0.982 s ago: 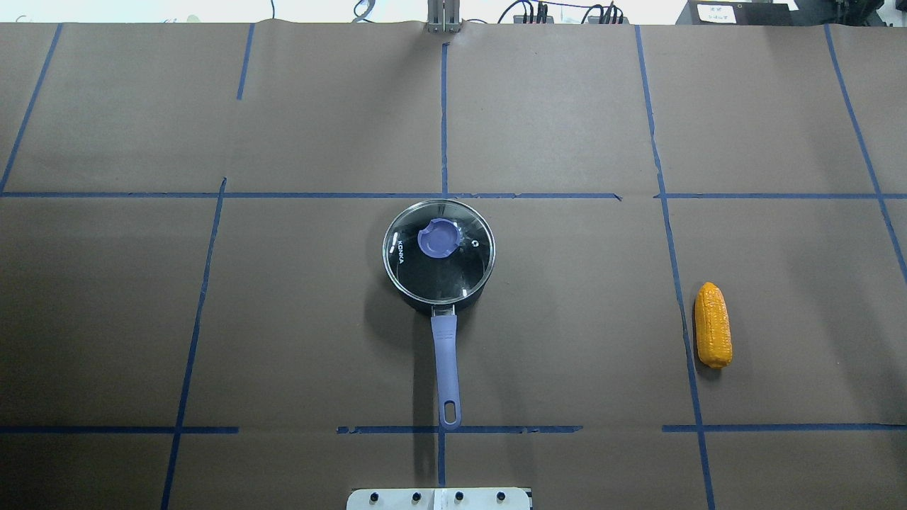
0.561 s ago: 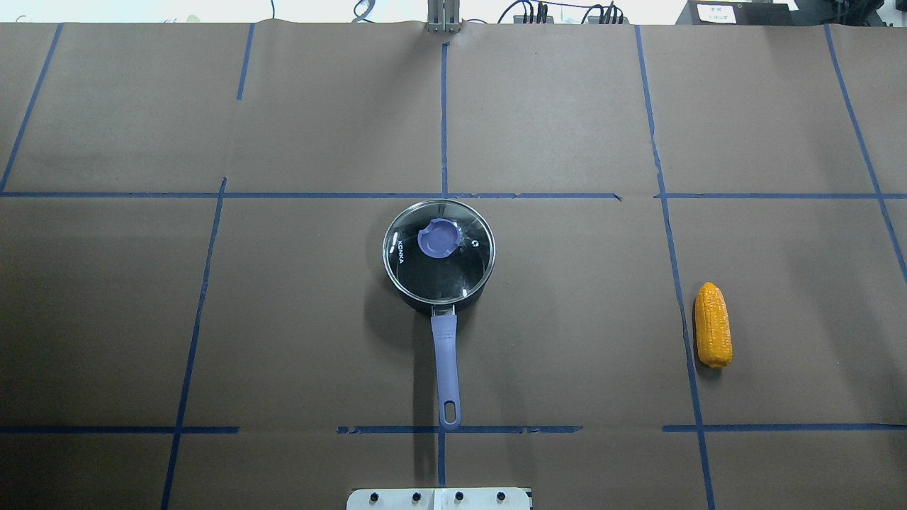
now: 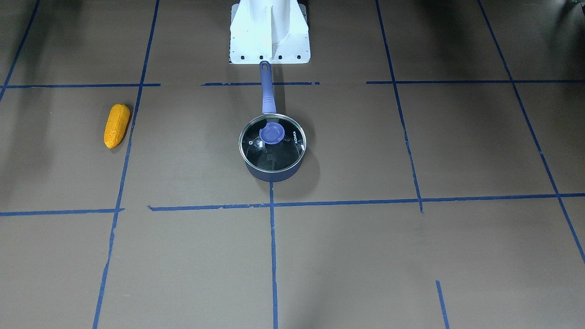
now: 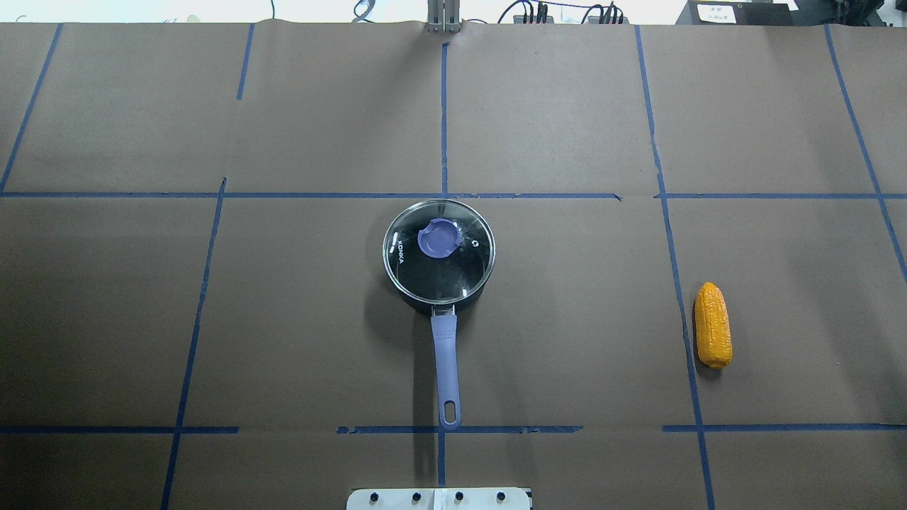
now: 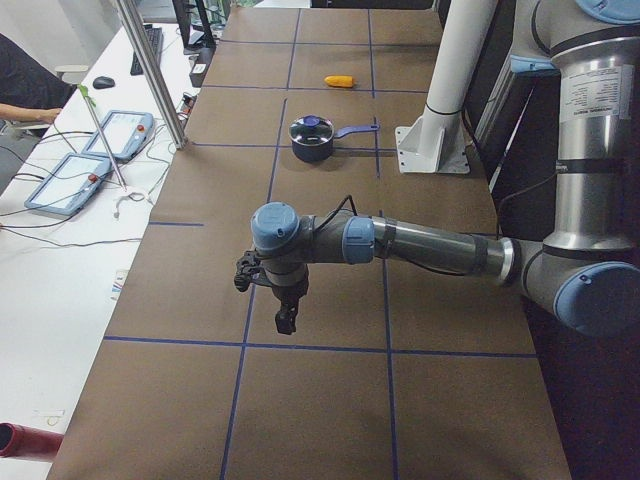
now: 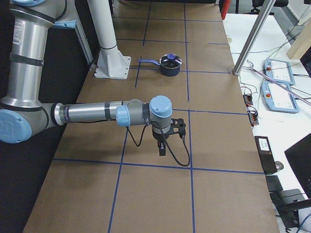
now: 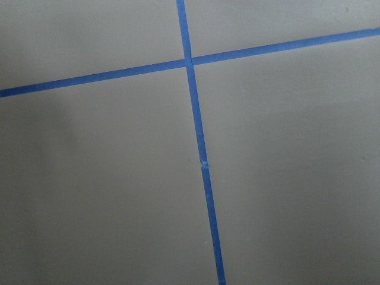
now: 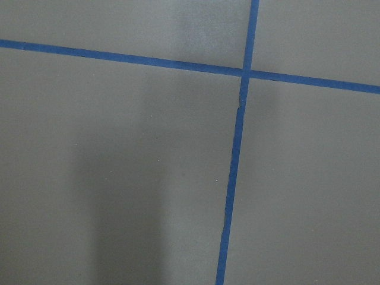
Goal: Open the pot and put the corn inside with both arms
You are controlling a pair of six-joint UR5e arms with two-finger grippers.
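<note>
The dark navy pot (image 4: 446,361) stands at the table's middle, its long purple-blue handle pointing toward the robot base. The glass lid (image 4: 438,249) with a purple-blue knob sits on it. The pot also shows in the front view (image 3: 273,174). The orange-yellow corn (image 4: 712,325) lies on the table far to the pot's right; in the front view the corn (image 3: 116,125) is at the left. The left gripper (image 5: 285,320) and the right gripper (image 6: 162,148) hang over bare table far from both, seen only in the side views. I cannot tell whether they are open or shut.
The white base pedestal (image 3: 269,32) stands just behind the pot's handle end. Blue tape lines cross the brown table cover. A metal post (image 5: 150,70) rises at the far table edge. Tablets (image 5: 70,180) and cables lie on the white side table.
</note>
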